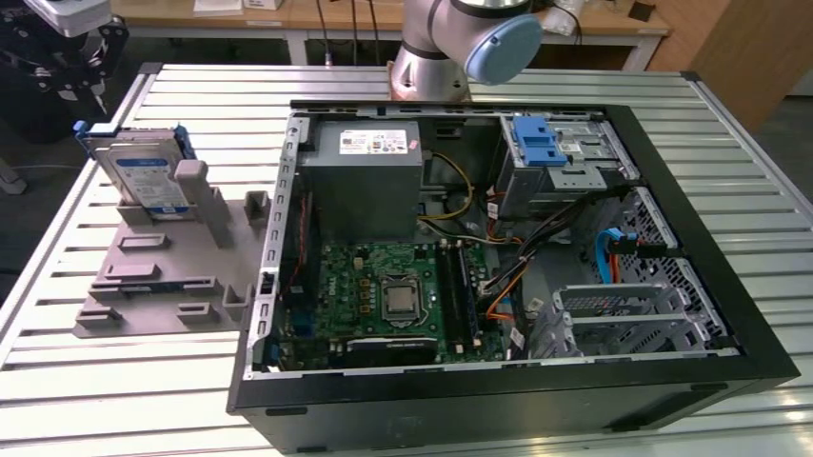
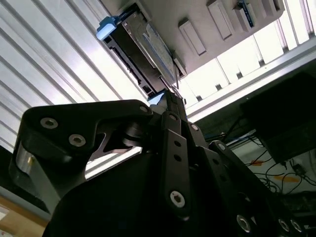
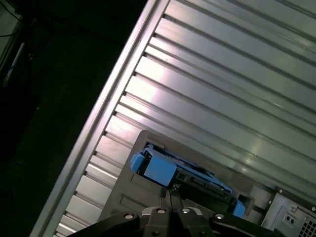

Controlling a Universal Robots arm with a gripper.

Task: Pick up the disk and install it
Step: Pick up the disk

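The disk (image 1: 143, 176) stands on edge in a grey holder (image 1: 159, 276) at the exterior view's left, silver with a white-and-blue label and a blue carrier frame. My gripper (image 1: 79, 81) hangs above and just behind it, apart from it. In the first wrist view the disk's blue frame (image 3: 155, 169) lies just beyond my gripper (image 3: 168, 195), whose two thin fingertips are pressed together with nothing between them. The second wrist view shows the disk (image 2: 143, 49) past the tip of my gripper (image 2: 170, 96).
An open black computer case (image 1: 496, 390) fills the middle of the slatted metal table (image 1: 102, 400), with a motherboard, a grey power supply box (image 1: 366, 176) and a drive bay with a blue latch (image 1: 540, 143). The table's edge runs close beside the holder.
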